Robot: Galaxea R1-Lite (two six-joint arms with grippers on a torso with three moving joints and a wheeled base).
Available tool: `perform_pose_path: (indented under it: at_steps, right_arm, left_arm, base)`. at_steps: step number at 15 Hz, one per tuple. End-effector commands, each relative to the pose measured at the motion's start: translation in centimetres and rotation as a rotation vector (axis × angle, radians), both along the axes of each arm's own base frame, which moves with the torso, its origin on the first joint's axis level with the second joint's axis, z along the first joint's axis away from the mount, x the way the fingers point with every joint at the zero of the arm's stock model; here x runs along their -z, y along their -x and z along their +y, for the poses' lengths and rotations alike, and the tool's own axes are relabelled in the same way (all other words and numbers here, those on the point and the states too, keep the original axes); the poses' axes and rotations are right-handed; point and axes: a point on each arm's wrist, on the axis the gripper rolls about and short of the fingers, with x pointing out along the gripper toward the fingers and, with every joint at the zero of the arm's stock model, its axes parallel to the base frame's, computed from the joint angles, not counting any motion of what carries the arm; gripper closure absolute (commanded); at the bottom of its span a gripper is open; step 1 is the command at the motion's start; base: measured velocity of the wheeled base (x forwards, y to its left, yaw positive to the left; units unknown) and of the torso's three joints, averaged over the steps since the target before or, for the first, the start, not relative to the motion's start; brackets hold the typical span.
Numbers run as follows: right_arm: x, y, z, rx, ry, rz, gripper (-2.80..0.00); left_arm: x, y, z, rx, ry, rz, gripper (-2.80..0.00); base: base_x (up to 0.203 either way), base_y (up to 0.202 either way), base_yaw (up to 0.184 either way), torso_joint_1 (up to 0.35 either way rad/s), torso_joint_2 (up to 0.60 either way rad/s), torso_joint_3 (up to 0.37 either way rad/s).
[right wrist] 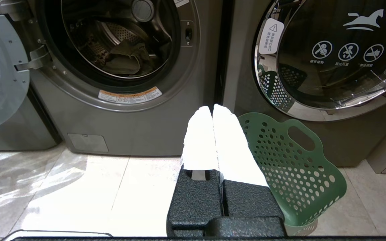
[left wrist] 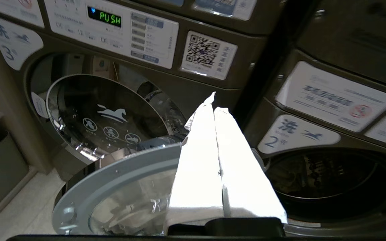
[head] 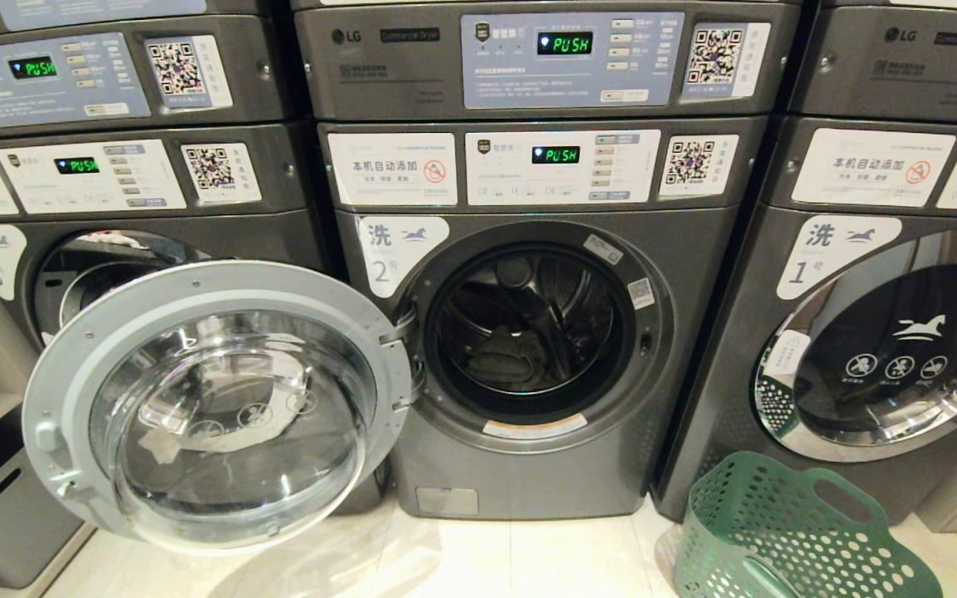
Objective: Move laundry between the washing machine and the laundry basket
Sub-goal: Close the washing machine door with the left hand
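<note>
Laundry (head: 502,357) lay low in the washer's (head: 528,465) drum, door (head: 213,407) swung wide; the basket (head: 786,531) stood on the floor to the right. Left gripper (left wrist: 214,103) and right gripper (right wrist: 212,110) both had fingers pressed together, holding nothing. Reaching in, the left arm might clip the open door or drum rim.

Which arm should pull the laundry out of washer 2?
Probably left. The left hand, shut and empty, is raised beside the washing machine opening. The right hand sits well above the floor.
</note>
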Motion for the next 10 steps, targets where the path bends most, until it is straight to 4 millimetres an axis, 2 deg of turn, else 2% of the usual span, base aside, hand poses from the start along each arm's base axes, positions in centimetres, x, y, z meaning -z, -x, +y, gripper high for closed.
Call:
perform_pose_path:
  at_steps: [1, 3, 4, 10]
  right_arm:
    - [0.0, 0.0, 0.0, 0.000, -0.002, 0.003, 0.00]
    - [0.0, 0.0, 0.0, 0.001, -0.010, 0.001, 0.00]
    - [0.0, 0.0, 0.0, 0.001, -0.009, 0.001, 0.00]
    - [0.0, 0.0, 0.0, 0.002, -0.027, 0.000, 0.00]
  left_arm:
    - [4.6, -10.0, 4.2, -0.024, 0.059, 0.173, 0.00]
    - [6.8, -12.3, 7.8, -0.044, 0.117, 0.229, 0.00]
    - [7.7, -13.1, 8.5, -0.044, 0.134, 0.255, 0.00]
    - [12.1, -16.9, 10.0, -0.035, 0.150, 0.358, 0.00]
  base:
    - [0.000, 0.000, 0.000, 0.000, 0.00, 0.000]
    - [0.000, 0.000, 0.000, 0.000, 0.00, 0.000]
    - [0.000, 0.000, 0.000, 0.000, 0.00, 0.000]
    - [0.000, 0.000, 0.000, 0.000, 0.00, 0.000]
